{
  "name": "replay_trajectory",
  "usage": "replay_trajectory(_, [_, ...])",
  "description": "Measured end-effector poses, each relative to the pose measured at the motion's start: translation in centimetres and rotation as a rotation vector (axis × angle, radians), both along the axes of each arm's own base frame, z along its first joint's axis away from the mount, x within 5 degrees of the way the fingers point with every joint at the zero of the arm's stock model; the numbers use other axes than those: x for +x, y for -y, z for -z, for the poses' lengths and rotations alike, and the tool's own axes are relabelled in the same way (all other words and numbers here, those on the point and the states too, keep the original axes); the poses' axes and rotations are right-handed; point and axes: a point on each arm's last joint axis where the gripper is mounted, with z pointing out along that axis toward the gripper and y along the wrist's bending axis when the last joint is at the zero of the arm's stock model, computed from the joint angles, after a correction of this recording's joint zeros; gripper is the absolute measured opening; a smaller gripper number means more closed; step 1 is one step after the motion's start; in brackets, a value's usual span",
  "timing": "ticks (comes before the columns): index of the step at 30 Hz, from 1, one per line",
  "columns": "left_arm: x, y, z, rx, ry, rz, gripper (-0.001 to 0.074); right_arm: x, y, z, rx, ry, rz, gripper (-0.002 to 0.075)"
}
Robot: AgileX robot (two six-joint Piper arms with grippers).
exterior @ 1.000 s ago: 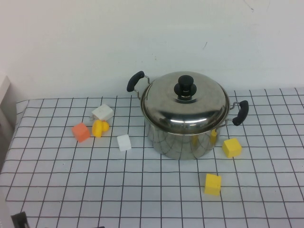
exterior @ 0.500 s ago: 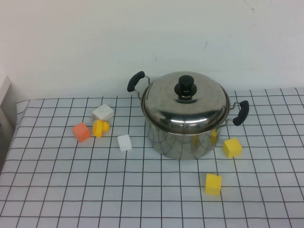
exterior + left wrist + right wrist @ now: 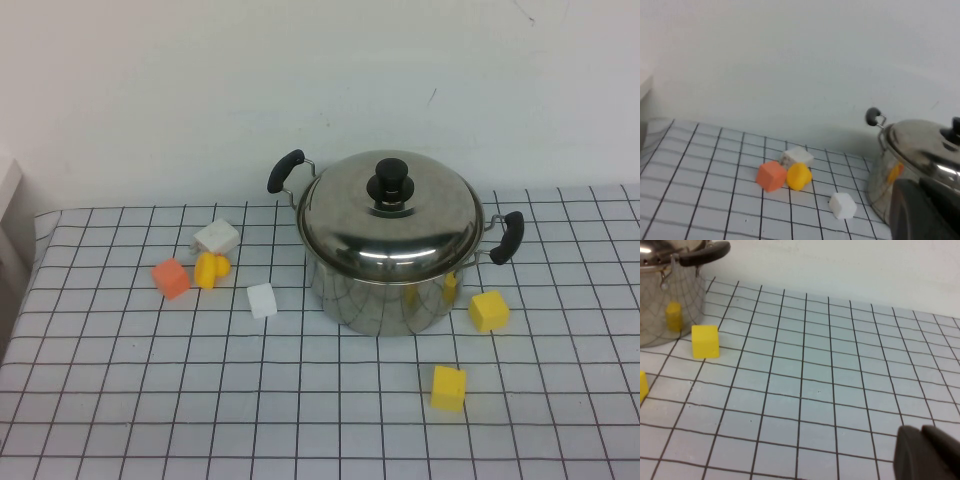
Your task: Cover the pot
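Note:
The steel pot (image 3: 385,295) stands at the table's back middle, its two black handles (image 3: 284,171) out to the sides. A domed steel lid (image 3: 390,222) with a black knob (image 3: 391,183) sits on its rim. Neither gripper shows in the high view. In the left wrist view my left gripper (image 3: 927,210) is a dark shape low and near the camera, fingers together and empty, with the pot (image 3: 881,182) beyond it. In the right wrist view my right gripper (image 3: 922,452) is shut and empty over bare cloth, far from the pot (image 3: 660,305).
On the checked cloth (image 3: 120,400), left of the pot, lie an orange block (image 3: 170,278), a yellow piece (image 3: 208,269) and two white blocks (image 3: 216,237) (image 3: 261,300). To its right are two yellow cubes (image 3: 488,310) (image 3: 448,387). A wall rises behind.
A dark tip of the left arm at the high view's bottom left corner a second ago has gone out of view. The pot, lid and blocks have not moved.

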Motion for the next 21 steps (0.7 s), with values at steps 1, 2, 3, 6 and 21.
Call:
replay_trajectory(1, [-0.1,-0.1,0.4,-0.028,-0.005,-0.015,0.0000,0.0,0.0,0.0,0.000,0.000,0.000,0.0009])
replay_trajectory(2, [-0.2,-0.2,0.5,-0.054,-0.011,-0.033,0.0000,0.0,0.0,0.0,0.000,0.000,0.000,0.0009])
replay_trajectory(3, [-0.2,-0.3,0.6,-0.076,-0.017,-0.047,0.0000,0.0,0.0,0.0,0.000,0.000,0.000,0.0009])
replay_trajectory(6, [-0.3,-0.5,1.2,-0.099,-0.089,-0.085,0.0000,0.0,0.0,0.0,0.000,0.000,0.000,0.0009])
replay_trajectory(21, [-0.5,-0.4,2.5,-0.202,-0.245,-0.097,0.0000,0.0,0.0,0.0,0.000,0.000,0.000,0.0009])
